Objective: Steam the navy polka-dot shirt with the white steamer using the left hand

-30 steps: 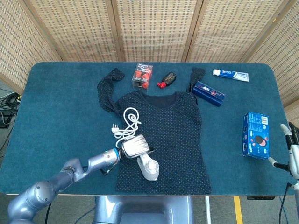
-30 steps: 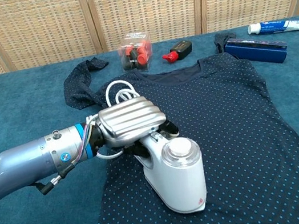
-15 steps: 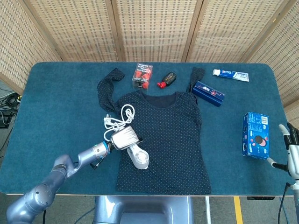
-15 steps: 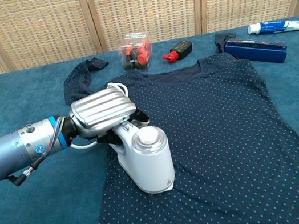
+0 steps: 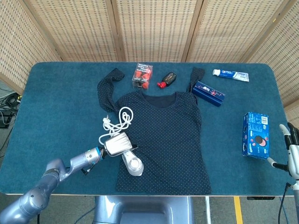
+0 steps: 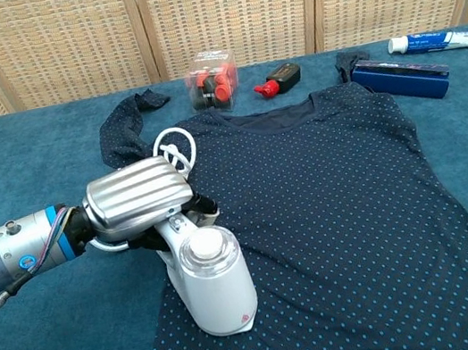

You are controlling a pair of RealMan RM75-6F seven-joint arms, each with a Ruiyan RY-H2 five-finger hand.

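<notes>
From the head view, your navy polka-dot shirt (image 5: 161,140) lies flat in the middle of the blue table (image 5: 56,102), and the white steamer (image 5: 132,163) sits on the shirt's lower left edge with your left hand (image 5: 117,143) wrapped around its handle end. The steamer looks like rigid plastic with some weight low in its body, so keep the hold on the handle, not the head; the shirt is thin and soft and will likely bunch if you drag hard. The white cord (image 5: 119,119) trails loosely from the steamer over the shirt's left shoulder — it may snag. Your right hand (image 5: 292,149) hangs off the table's right edge, well apart from the shirt, fingers spread and holding nothing. From the chest view, the left hand (image 6: 134,201) shows its ribbed back turned up, fingers curled under around the steamer's (image 6: 212,283) handle — gripping it firmly — with the forearm (image 6: 12,255) lying low and nearly level, reaching in from the shirt's (image 6: 339,202) left side.
</notes>
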